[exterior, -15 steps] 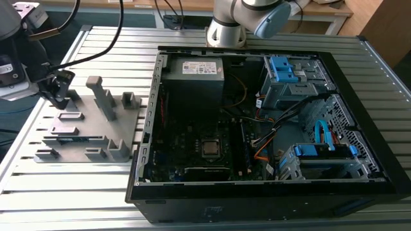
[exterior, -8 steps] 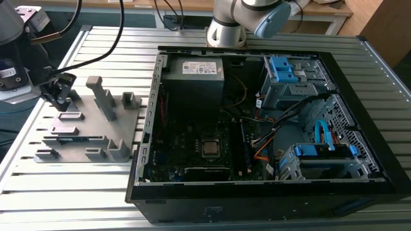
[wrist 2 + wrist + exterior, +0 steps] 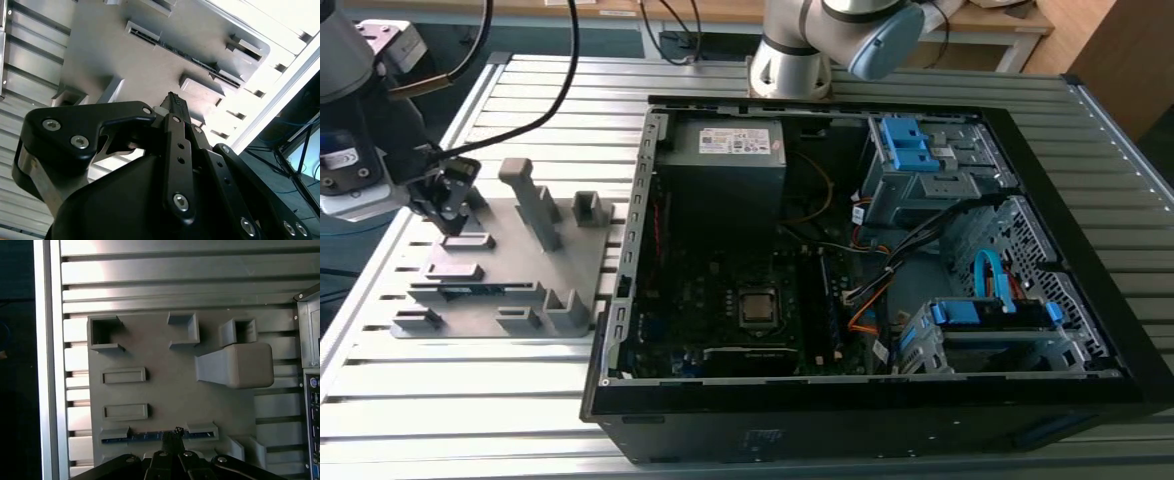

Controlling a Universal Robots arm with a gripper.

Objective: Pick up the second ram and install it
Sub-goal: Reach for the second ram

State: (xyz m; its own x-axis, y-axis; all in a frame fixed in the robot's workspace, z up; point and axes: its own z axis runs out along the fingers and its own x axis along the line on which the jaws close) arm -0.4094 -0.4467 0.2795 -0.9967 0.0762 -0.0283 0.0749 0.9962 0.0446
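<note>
Step 1, pickup: my claw point(image 3: 172, 435), closed and empty, hovers near the memory stick point(image 3: 145, 436) in its holder point(image 3: 165, 385); I judge grasping needs it spread.

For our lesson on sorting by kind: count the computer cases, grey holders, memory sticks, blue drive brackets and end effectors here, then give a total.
Computer case: 1
Grey holder: 1
Memory stick: 1
Blue drive brackets: 2
End effector: 1
Total: 6
</note>
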